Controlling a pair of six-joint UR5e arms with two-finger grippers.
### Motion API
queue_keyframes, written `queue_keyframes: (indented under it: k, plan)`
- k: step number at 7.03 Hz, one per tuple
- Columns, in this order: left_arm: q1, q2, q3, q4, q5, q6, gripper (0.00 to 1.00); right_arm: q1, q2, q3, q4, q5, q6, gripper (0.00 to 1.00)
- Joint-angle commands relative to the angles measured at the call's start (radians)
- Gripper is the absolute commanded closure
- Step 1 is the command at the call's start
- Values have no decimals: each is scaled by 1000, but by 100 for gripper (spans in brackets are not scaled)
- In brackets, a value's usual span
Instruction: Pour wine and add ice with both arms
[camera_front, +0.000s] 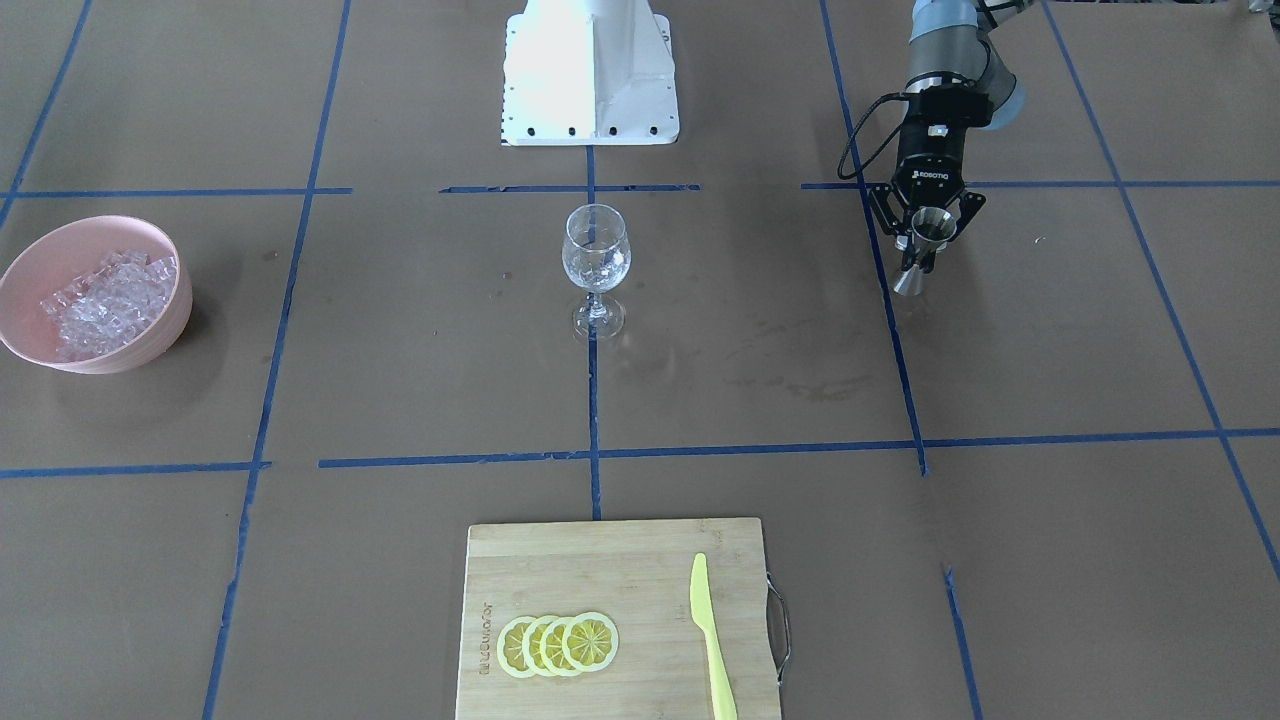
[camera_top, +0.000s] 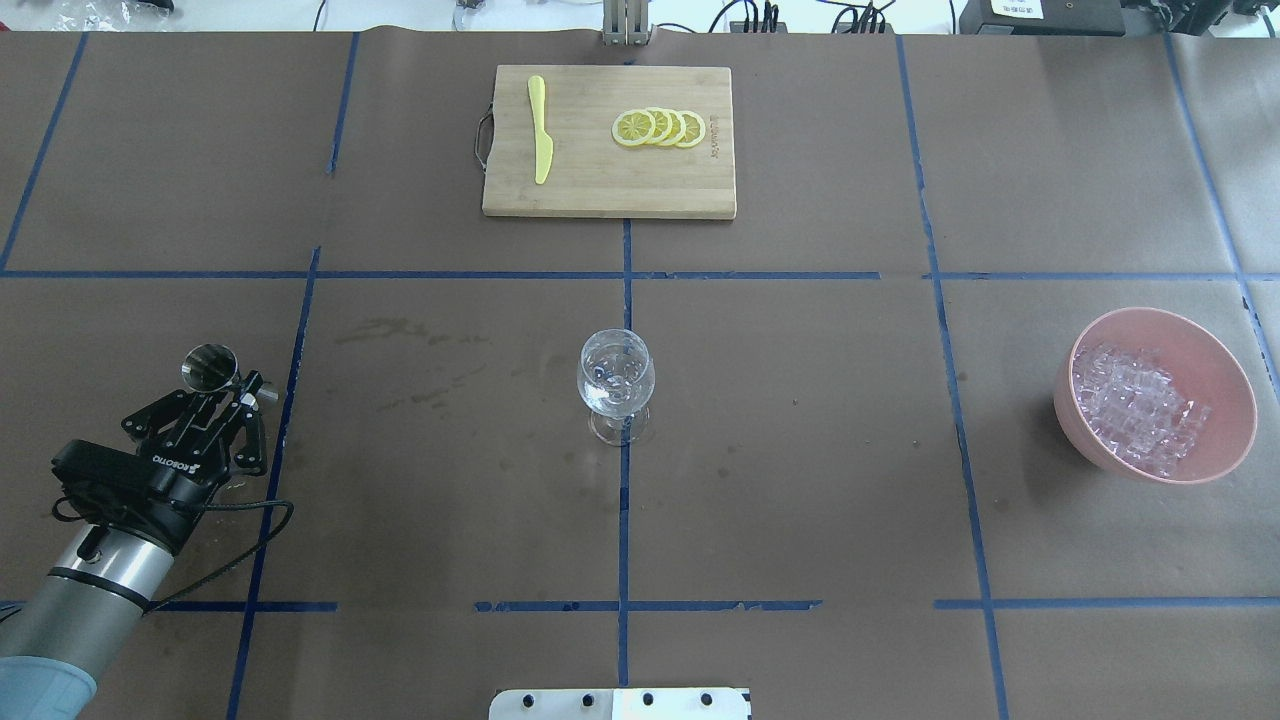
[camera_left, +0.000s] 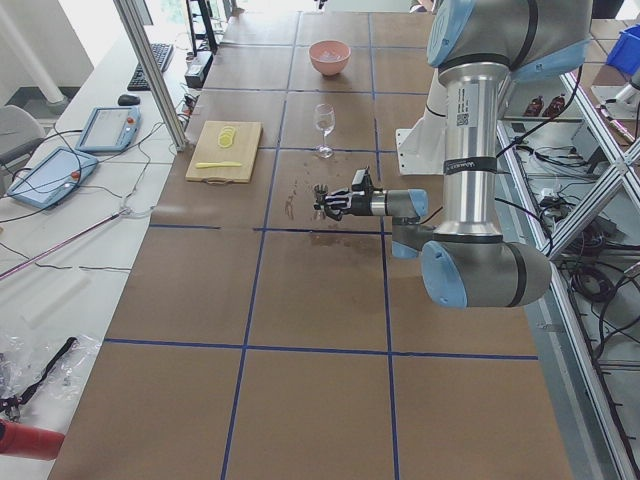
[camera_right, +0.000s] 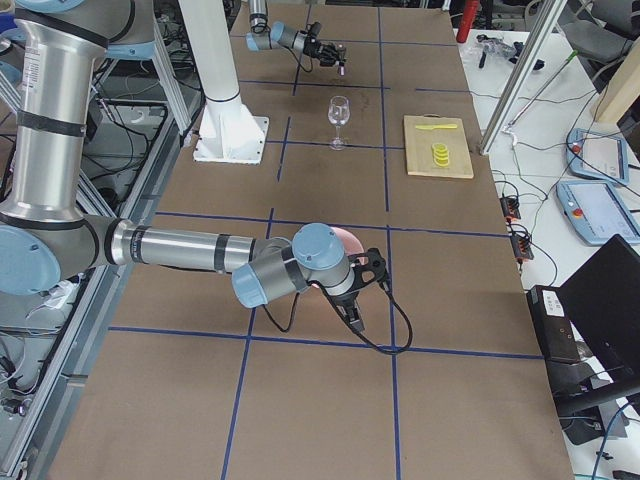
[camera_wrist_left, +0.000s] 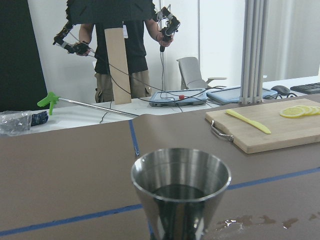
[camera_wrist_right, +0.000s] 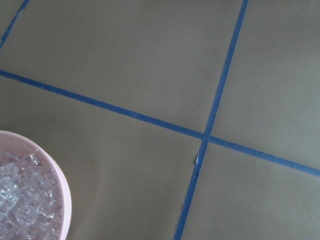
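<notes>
My left gripper (camera_front: 927, 245) is shut on a steel jigger (camera_front: 931, 228) at its waist and holds it about upright just over the table; they also show in the overhead view, gripper (camera_top: 236, 386) and jigger (camera_top: 208, 365). The left wrist view shows dark liquid low in the jigger's cup (camera_wrist_left: 180, 182). A clear wine glass (camera_front: 597, 262) with glassy glints inside stands at the table's middle (camera_top: 616, 382). The ice (camera_top: 1140, 405) fills a pink bowl (camera_top: 1160, 320). My right gripper (camera_right: 353, 298) hovers beside that bowl; it is wide open.
A bamboo cutting board (camera_top: 600, 185) with lemon slices (camera_top: 660, 127) and a yellow knife (camera_top: 540, 140) lies at the far edge. The white pedestal (camera_front: 590, 75) stands at the robot's side. Blue tape lines cross the brown table. An operator stands beyond the table (camera_wrist_left: 120, 50).
</notes>
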Motion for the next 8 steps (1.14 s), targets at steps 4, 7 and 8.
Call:
queue_keyframes:
  k: [4, 7, 8]
  plan:
    - [-74, -175, -12, -14, -131, 127, 100, 0, 2, 0, 0, 0, 0, 0]
    - [-71, -310, -12, 150, -122, 234, 100, 0, 2, 0, 0, 0, 0, 0]
    - [-71, -369, -14, 213, -120, 250, 100, 0, 2, 0, 0, 0, 0, 0]
